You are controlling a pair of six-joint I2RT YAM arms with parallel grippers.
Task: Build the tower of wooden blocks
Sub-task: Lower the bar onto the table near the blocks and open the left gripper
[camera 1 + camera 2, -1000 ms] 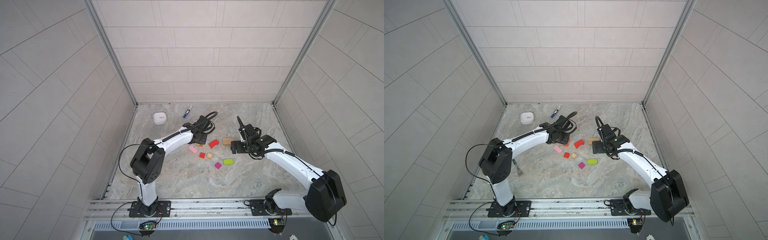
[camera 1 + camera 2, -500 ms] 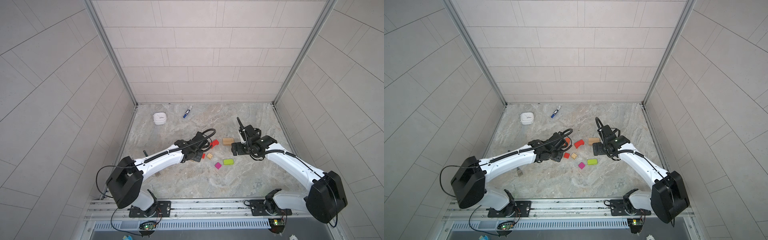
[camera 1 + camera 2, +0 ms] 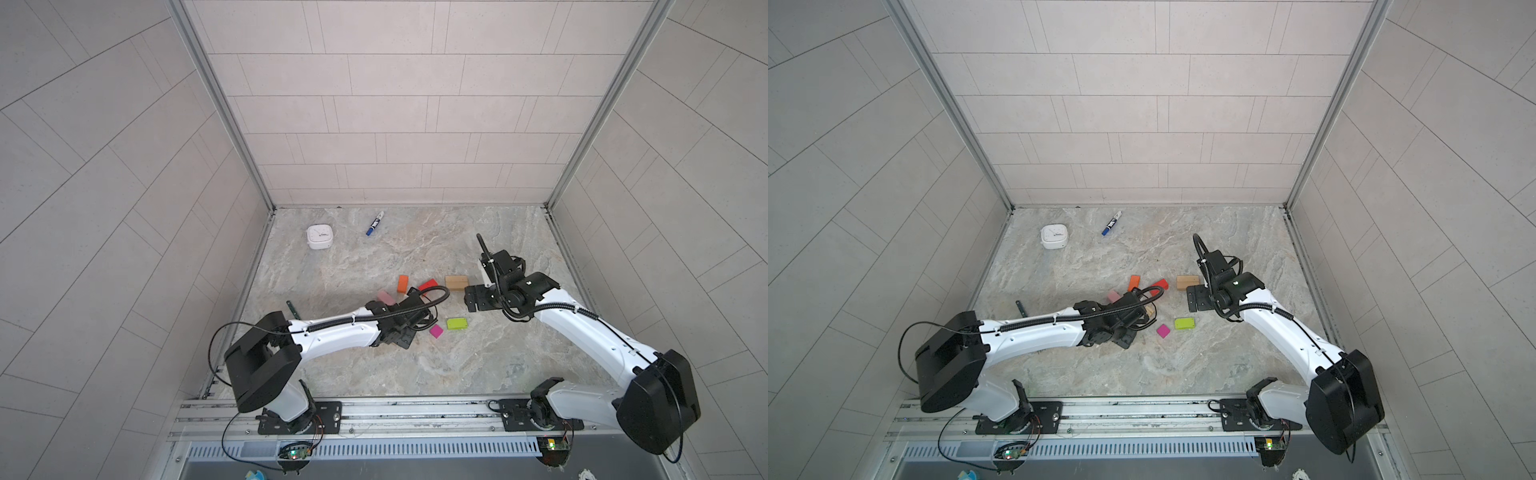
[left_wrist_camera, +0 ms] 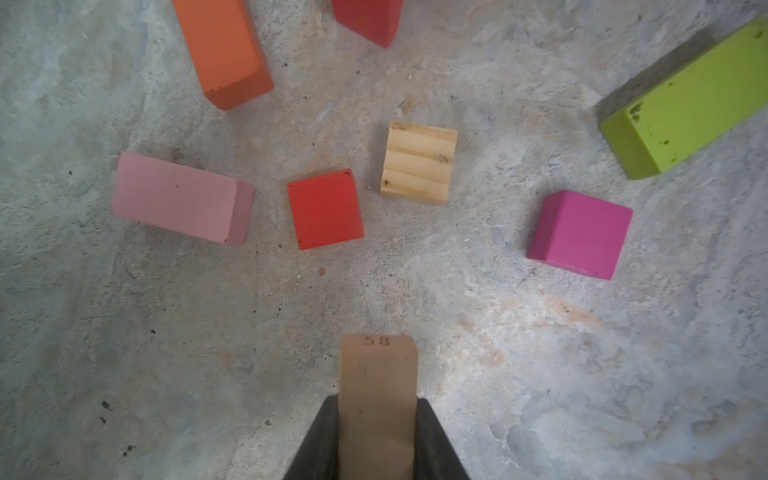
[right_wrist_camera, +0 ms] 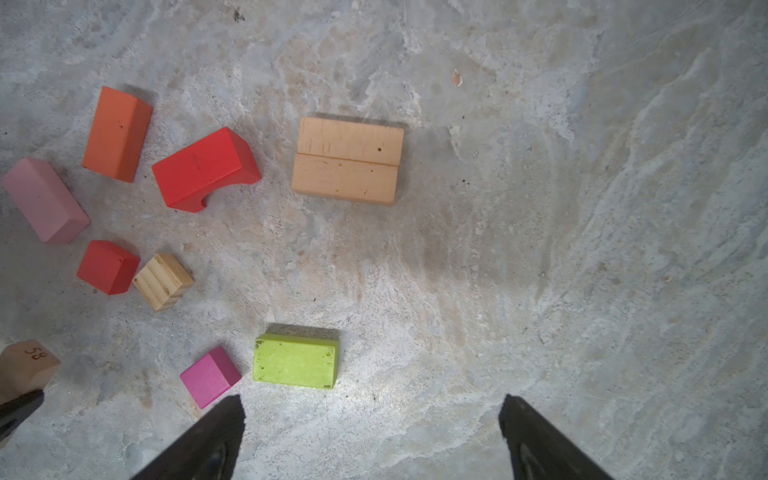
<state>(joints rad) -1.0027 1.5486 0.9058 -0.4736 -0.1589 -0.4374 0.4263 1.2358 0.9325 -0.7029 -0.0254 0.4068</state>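
Pale tiled walls close in a marbled grey table point(image 3: 415, 365), and my two white arms reach from the near rail toward its middle. My left gripper point(image 4: 376, 402) is pinched on a plain tan bar point(image 4: 377, 370) marked 58, clear of the other blocks. My right gripper point(image 5: 372, 401) hangs spread wide and holds nothing, over bare table near the lime bar point(image 5: 295, 360).

The blocks lie loose between the two grippers, none resting on another. Two tan bars point(image 5: 347, 160) lie side by side, touching. Beyond them lie the red arch point(image 5: 203, 168), orange bar point(image 5: 116, 133) and pink bar point(image 5: 41, 199), then the small ones: red cube point(image 5: 106, 266) just beside the tan cube point(image 5: 163, 281), and the magenta cube point(image 5: 210, 376). Far back sit a white lidded tub and a marker pen point(image 3: 375, 223).
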